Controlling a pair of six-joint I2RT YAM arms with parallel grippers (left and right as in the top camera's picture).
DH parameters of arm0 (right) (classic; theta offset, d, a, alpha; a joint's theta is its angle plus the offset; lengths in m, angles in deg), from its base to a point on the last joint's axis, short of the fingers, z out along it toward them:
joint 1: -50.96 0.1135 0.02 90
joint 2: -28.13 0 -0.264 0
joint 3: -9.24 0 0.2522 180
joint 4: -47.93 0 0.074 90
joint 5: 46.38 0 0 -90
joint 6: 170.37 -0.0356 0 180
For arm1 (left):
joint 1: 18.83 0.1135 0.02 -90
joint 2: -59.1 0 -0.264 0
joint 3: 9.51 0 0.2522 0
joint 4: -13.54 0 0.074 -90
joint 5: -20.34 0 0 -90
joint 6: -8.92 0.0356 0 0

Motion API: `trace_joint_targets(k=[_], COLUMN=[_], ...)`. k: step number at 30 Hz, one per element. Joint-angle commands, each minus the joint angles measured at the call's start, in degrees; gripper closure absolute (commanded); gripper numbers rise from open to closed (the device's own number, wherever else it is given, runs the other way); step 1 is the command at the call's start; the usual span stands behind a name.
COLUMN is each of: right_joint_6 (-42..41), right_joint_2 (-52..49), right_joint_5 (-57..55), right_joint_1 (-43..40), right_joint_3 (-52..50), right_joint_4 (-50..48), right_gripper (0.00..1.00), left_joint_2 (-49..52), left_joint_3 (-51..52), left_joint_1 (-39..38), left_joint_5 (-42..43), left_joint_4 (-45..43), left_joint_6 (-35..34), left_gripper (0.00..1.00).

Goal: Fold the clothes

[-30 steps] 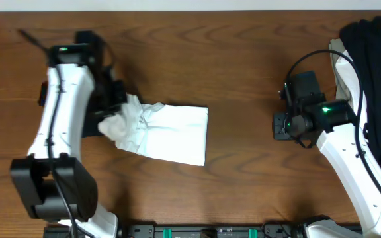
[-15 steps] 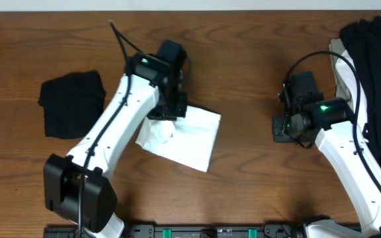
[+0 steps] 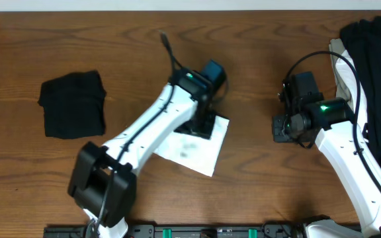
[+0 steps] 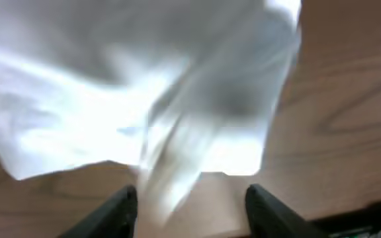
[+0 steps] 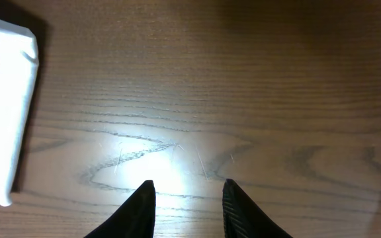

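Fabric of the white T-shirt (image 4: 144,86) fills the space just ahead of and above the left gripper (image 4: 194,201); its fingers stand apart with a blurred fold of cloth trailing down between them, though we cannot tell whether it touches either one. From overhead we see the folded shirt in the middle of the table (image 3: 276,198), directly under that arm, its longer side slanting away from the fingers, so we judge the left arm far nearer for the next fold. Right gripper (image 5: 187,201) hovers over bare wood, fingers partly apart and empty, the shirt well off to their left.
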State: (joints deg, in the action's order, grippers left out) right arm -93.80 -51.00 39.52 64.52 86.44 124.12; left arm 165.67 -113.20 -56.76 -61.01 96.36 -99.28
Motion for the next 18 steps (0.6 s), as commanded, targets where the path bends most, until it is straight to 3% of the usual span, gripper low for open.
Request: trace_joint_targets(k=[1,8,18], right_joint_6=[-0.92,0.94,8.9], right_joint_2=[-0.17,-0.22,-0.48], right_joint_5=[0.04,4.46,29.77], right_joint_1=[-0.52,-0.44,2.86], right_joint_3=[-0.28,-0.28,-0.28], right_joint_4=[-0.11,-0.57,-7.06], right_gripper=[0.67,0.65,0.57], left_joint_2=[-0.11,-4.63,-8.07], left_joint_3=[0.17,-0.63,-0.39], left_joint_1=[-2.86,-0.44,19.02], left_joint_5=[-0.13,-7.98,-10.43], left_joint_4=[1.18,4.26,-2.95], left_joint_6=[0.11,2.67,2.69], left_gripper=[0.44,0.45,0.42])
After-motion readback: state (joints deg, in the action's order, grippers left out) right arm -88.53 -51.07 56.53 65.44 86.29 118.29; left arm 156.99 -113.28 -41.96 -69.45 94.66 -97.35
